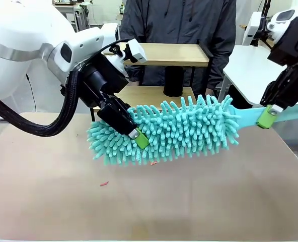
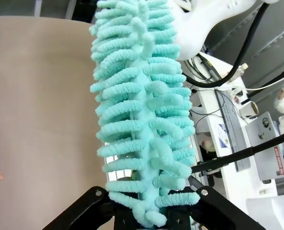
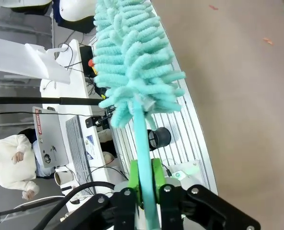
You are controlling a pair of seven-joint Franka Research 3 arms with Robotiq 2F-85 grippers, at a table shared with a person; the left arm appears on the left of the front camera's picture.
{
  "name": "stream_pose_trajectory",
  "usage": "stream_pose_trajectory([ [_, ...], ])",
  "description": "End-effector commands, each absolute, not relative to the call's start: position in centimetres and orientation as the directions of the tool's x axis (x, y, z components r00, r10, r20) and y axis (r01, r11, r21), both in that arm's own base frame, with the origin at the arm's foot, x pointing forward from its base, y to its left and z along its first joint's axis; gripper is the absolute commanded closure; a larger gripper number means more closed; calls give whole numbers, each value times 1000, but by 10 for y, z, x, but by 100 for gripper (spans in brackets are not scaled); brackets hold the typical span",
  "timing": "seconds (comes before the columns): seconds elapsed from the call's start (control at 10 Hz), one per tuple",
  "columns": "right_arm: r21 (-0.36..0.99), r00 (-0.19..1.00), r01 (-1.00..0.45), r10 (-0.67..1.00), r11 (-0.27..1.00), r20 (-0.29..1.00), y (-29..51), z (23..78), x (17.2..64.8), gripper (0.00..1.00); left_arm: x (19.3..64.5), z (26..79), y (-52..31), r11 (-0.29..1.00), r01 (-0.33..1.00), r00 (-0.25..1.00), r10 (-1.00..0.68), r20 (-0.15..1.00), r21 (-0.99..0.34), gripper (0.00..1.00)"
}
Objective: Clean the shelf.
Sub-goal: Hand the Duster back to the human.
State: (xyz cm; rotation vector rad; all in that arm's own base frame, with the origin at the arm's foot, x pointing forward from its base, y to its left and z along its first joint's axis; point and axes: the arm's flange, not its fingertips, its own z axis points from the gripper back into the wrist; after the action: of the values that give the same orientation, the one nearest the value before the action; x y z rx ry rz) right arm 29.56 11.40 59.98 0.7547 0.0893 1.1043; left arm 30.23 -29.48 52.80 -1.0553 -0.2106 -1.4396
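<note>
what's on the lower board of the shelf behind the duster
A black cylinder stands on the shelf lower board. The duster and left gripper cover the board's front, hiding anything there.

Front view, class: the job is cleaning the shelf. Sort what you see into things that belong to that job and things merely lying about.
Belongs to the job:
- shelf, at the table's far side
- teal duster, its fluffy head gripped by the left gripper, its handle by the right gripper

Merely lying about:
- black cylinder on the lower board
- small red scraps on the table
</note>
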Motion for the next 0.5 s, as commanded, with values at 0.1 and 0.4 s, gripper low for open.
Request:
stream_pose_trajectory([
  [0.1,579,575,-768,691,272,438,102,600,301,0,301,527,-288,-209,865,195,-697,690,-456,100],
  [0.4,753,808,-577,82,316,584,57,595,316,6,301,520,-278,-226,851,197,-699,687,-473,100],
])
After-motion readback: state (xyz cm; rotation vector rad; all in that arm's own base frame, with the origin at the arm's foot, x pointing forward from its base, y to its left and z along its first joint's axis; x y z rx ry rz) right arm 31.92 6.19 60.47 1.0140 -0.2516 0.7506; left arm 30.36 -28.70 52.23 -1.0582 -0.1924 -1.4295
